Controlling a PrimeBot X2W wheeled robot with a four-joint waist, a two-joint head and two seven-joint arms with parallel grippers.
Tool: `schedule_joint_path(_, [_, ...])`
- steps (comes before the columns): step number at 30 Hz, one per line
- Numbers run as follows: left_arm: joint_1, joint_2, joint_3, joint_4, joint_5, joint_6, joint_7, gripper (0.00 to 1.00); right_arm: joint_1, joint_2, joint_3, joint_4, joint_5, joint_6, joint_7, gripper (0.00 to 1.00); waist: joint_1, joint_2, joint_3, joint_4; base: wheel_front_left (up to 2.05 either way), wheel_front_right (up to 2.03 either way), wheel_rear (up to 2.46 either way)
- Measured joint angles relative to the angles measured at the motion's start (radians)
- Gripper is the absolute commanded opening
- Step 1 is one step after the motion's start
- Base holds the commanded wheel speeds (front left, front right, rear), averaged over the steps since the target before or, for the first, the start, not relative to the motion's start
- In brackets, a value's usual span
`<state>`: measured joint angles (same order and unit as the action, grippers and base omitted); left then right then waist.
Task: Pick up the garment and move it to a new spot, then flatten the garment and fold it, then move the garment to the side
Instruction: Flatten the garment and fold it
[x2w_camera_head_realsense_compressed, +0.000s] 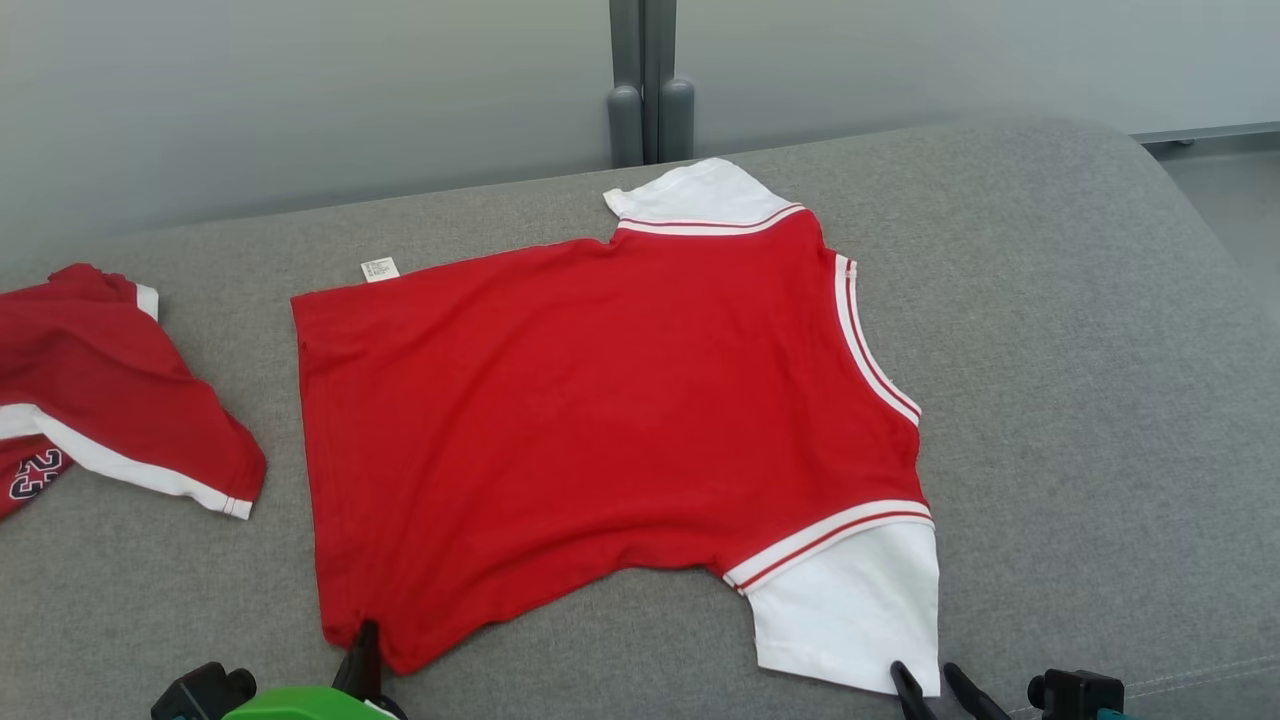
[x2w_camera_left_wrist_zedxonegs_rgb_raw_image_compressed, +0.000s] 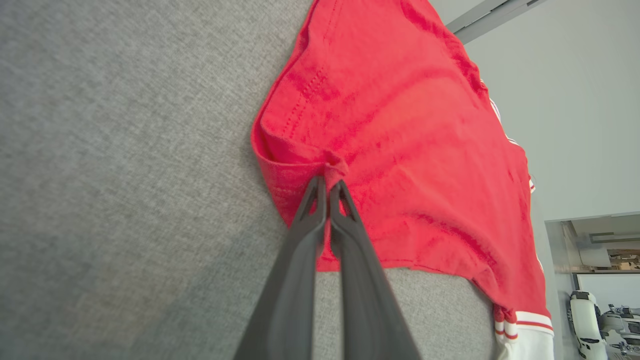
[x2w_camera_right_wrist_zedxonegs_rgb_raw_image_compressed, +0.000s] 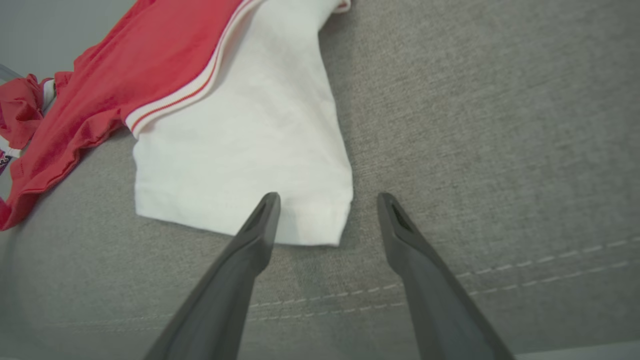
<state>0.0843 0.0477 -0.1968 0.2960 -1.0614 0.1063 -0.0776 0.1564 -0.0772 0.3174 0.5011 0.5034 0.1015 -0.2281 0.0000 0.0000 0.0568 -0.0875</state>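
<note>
Head view: one garment (x2w_camera_head_realsense_compressed: 600, 420), one other shirt (x2w_camera_head_realsense_compressed: 110, 400)

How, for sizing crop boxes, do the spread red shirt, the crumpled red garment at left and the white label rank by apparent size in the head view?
1. spread red shirt
2. crumpled red garment, cut off by the picture's edge, so its whole size is unsure
3. white label

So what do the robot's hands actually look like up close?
Each hand, the left gripper and right gripper, is two long, matte dark-grey fingers tapering to pointed tips with a hollow slot. Behind them sit black blocky mounts, and a bright green cover on the left.
</note>
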Motion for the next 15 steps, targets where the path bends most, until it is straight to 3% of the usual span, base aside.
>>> schedule_joint_path(1, [-0.003, 0.0, -0.001, 0.003, 0.0, 0.0, -0.004, 0.0, -0.005, 0.0, 0.003, 0.005, 0.0, 0.003, 0.0, 0.64, 0.0, 0.0, 0.001, 0.001, 0.0, 0.0, 0.0])
schedule_joint_path(2, [-0.006, 0.0, -0.002, 0.004, 0.001, 0.001, -0.008, 0.0, -0.008, -0.001, 0.006, 0.008, 0.0, 0.003, 0.0, 0.46, 0.0, 0.0, 0.002, 0.002, 0.0, 0.0, 0.0])
schedule_joint_path(3, [-0.008, 0.0, -0.003, 0.007, 0.002, 0.001, -0.009, 0.0, -0.011, -0.002, 0.008, 0.012, 0.0, 0.003, 0.0, 0.37, 0.0, 0.0, 0.003, 0.003, 0.0, 0.0, 0.0])
schedule_joint_path(5, [-0.009, 0.0, -0.005, 0.012, 0.004, 0.001, -0.012, 0.0, -0.02, -0.008, 0.014, 0.022, 0.0, 0.003, 0.0, 0.0, 0.0, 0.0, 0.005, 0.005, 0.0, 0.0, 0.0])
schedule_joint_path(15, [-0.033, 0.0, -0.014, 0.012, 0.021, 0.001, -0.051, 0.0, -0.072, 0.012, -0.001, 0.0, 0.025, 0.013, -0.002, 0.0, 0.0, 0.0, 0.01, 0.006, 0.0, 0.0, 0.0])
